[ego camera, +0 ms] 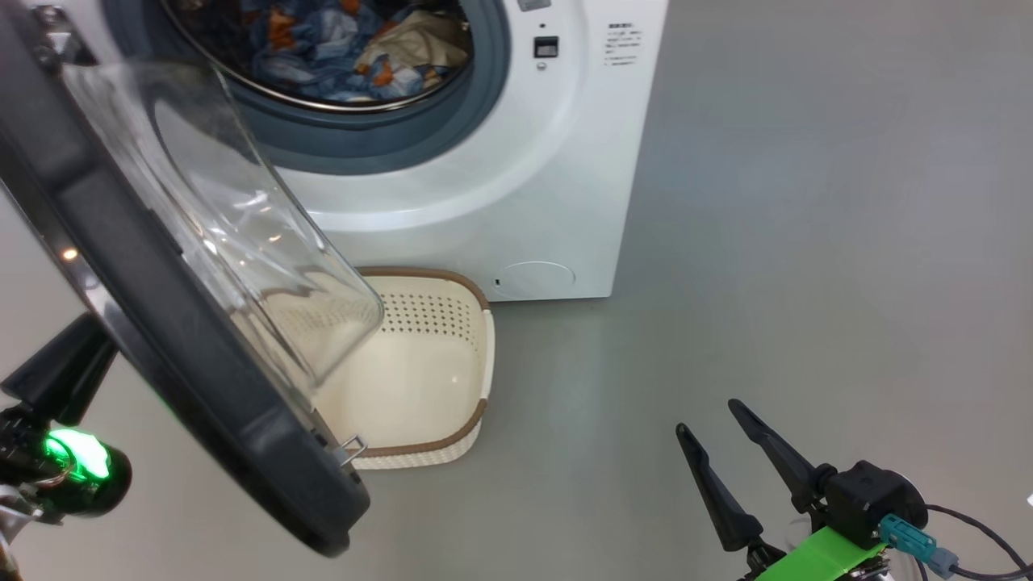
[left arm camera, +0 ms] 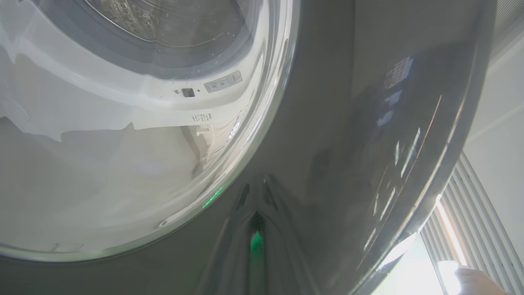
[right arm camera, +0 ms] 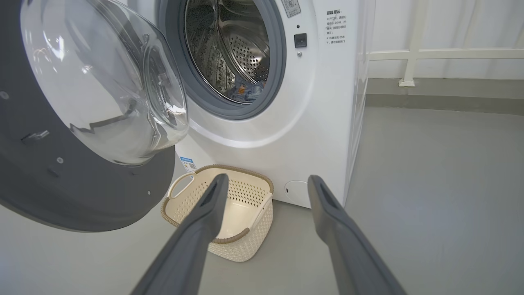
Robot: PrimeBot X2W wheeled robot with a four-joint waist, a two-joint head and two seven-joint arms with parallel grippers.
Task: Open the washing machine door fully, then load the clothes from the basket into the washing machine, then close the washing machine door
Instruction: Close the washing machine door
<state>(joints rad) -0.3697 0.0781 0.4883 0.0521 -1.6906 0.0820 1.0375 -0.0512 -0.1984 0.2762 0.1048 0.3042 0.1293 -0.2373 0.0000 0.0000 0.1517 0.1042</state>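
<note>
Though open, washing machine door (ego camera: pixel 173 339) against left gripper (ego camera: pixel 81 349).

washer (ego camera: pixel 516 202) 1 | door (ego camera: pixel 202 387) 1 | drum (right arm camera: pixel 241 45) 1 | basket (ego camera: pixel 478 355) 1 | garments (ego camera: pixel 355 56) 2 (blue 1, cream 1) | flap (ego camera: pixel 537 278) 1 | sticker (right arm camera: pixel 188 163) 1

The washing machine door (ego camera: pixel 202 387) was rimmed in glossy dark plastic around a clear, smooth glass bowl (right arm camera: pixel 102 82). The drum (right arm camera: pixel 245 53) was made of shiny perforated steel and ringed by a matt grey rubber gasket (right arm camera: pixel 237 112). The basket (right arm camera: pixel 245 246) was moulded in cream plastic. The clothes (ego camera: pixel 347 48) were made of soft printed cloth.
</note>
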